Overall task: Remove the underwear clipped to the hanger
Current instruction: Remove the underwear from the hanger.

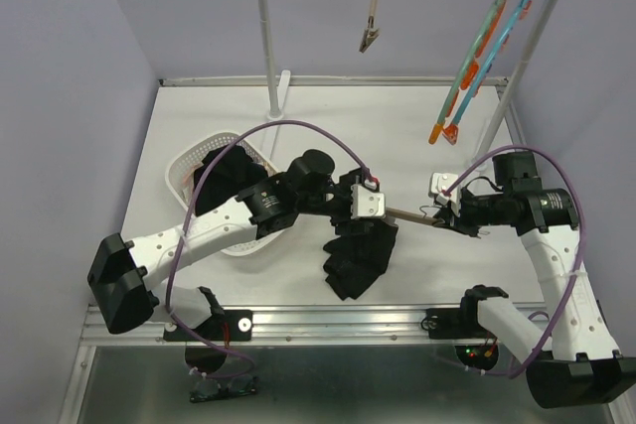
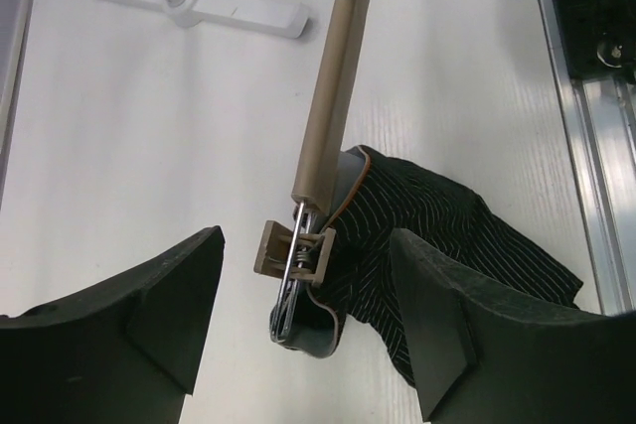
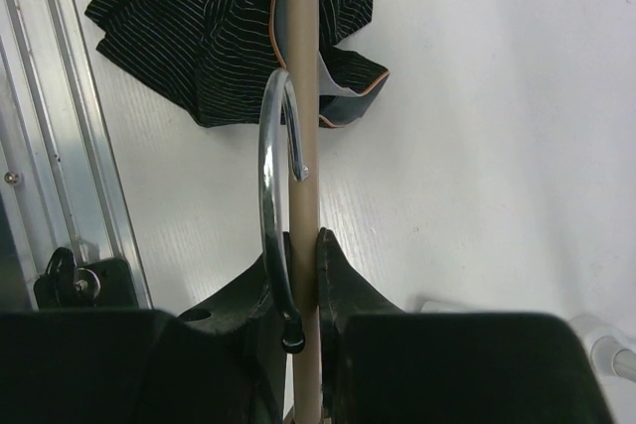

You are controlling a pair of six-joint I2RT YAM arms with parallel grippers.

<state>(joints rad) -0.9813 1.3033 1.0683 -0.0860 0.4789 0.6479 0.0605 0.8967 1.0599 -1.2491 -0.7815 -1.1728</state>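
Observation:
A black striped underwear [image 1: 358, 255] hangs from a tan clip hanger [image 1: 407, 213] held low over the table's middle. My right gripper [image 3: 303, 255] is shut on the hanger bar [image 3: 303, 96], beside its chrome hook [image 3: 270, 176]. My left gripper [image 2: 303, 325] is open, its fingers [image 2: 149, 315] on either side of the tan clip [image 2: 293, 255] that pinches the garment's waistband [image 2: 348, 206]. The underwear [image 2: 447, 245] trails onto the table; it also shows at the top of the right wrist view [image 3: 199, 27].
A white basket [image 1: 214, 186] with black cloth stands at the left. A white rack with a pole [image 1: 266, 37] carries an empty tan hanger [image 1: 373, 17] and orange-blue hangers [image 1: 477, 57]. The rack foot [image 2: 238, 12] lies beyond the left gripper. A metal rail [image 1: 328, 320] runs along the near edge.

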